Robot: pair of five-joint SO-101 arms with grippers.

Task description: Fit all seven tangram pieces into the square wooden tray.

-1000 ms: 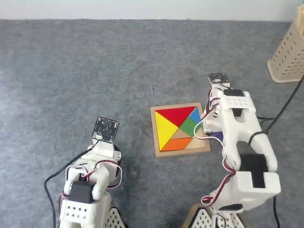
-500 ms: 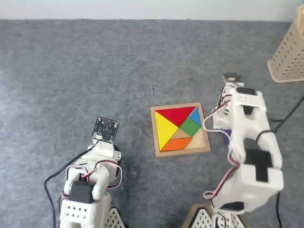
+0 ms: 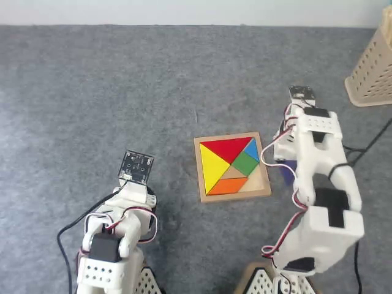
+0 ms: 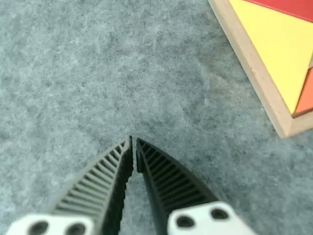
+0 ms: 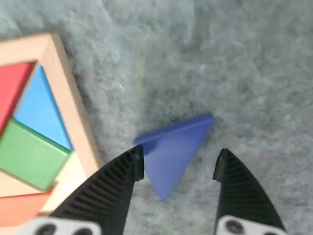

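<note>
Nearest, left gripper [image 4: 133, 147], ribbed and black, pressed together over open grey carpet [image 3: 122, 79], short of the near left corner of the square wooden tray [image 3: 197, 171]. Beyond, right gripper [image 5: 178, 161] spread either side of a flat blue triangle [image 5: 173, 144] on carpet just outside the tray's right edge. Inside, coloured pieces [image 3: 215, 168]; bare wood at the near right corner. Far right, perforated beige basket [image 3: 372, 67].
</note>
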